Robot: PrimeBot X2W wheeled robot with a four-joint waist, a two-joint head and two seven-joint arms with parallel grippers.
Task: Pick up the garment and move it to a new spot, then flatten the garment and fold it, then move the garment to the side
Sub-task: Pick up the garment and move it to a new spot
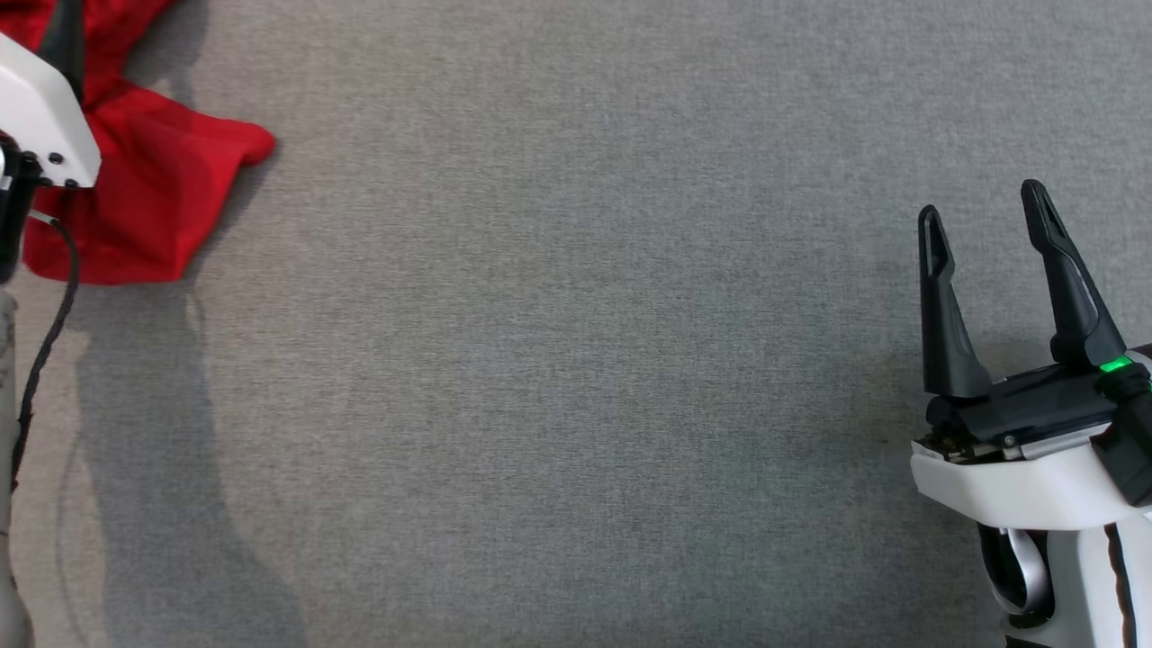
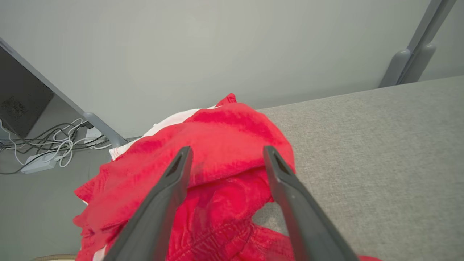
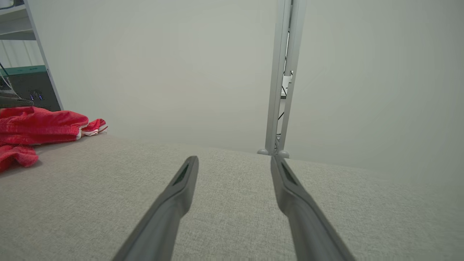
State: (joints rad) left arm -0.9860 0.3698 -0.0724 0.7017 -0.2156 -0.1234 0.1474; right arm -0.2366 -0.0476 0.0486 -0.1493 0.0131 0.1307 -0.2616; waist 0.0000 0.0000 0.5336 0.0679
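Observation:
The garment (image 1: 153,180) is a crumpled red cloth with white trim, lying at the far left of the grey table (image 1: 576,360). In the left wrist view the garment (image 2: 217,152) bunches near the table's far edge, and my left gripper (image 2: 226,154) hovers over it, open, fingers spread above the folds with nothing held. The left arm's white housing (image 1: 40,108) covers part of the cloth in the head view. My right gripper (image 1: 985,211) stands open at the lower right, far from the garment (image 3: 40,127), with nothing between its fingers (image 3: 181,181).
A grey frame post (image 3: 282,76) rises behind the table's far edge. Cables and a power strip (image 2: 43,152) lie on the floor beyond the table, beside a dark cabinet (image 2: 18,98). A pale wall stands behind. The table's edge runs just behind the garment.

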